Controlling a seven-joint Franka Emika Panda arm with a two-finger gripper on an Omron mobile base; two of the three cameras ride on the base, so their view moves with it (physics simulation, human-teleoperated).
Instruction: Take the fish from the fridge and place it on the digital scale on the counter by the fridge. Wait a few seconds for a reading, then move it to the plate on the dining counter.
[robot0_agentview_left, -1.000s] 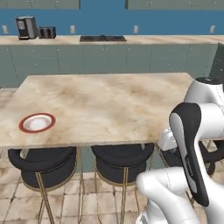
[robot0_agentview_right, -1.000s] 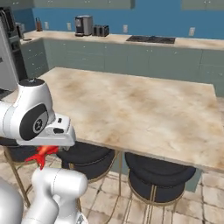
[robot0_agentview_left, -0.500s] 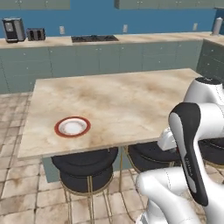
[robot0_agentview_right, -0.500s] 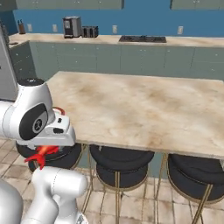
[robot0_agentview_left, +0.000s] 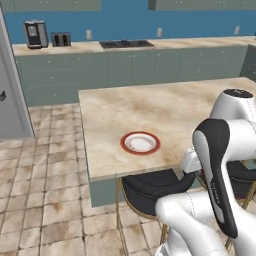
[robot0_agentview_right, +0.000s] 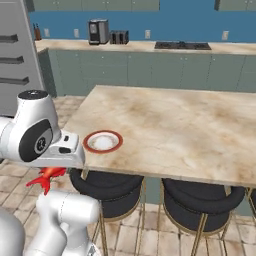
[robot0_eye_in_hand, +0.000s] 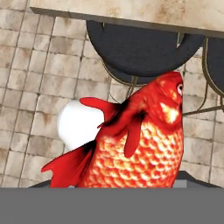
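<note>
Orange-red scales take up the middle of the hand view: the fish (robot0_eye_in_hand: 140, 144) sits clamped in the hand, head up toward the edge of the dining counter (robot0_eye_in_hand: 131, 13), with dark stool seats (robot0_eye_in_hand: 140, 48) and tiled floor (robot0_eye_in_hand: 30, 87) behind it. From the right base view its red tail (robot0_agentview_right: 46, 176) pokes out below the arm's wrist, lower than the counter top. The plate (robot0_agentview_left: 140, 143) lies near the corner of the dining counter (robot0_agentview_left: 165, 107), with nothing on it. Compared with half a second ago the whole scene has slid rightward in both base views, so the base has driven on: the plate now appears closer to the arm, and the grey fridge (robot0_agentview_right: 17, 55) has come into sight at the left. The fish is held just as before.
</note>
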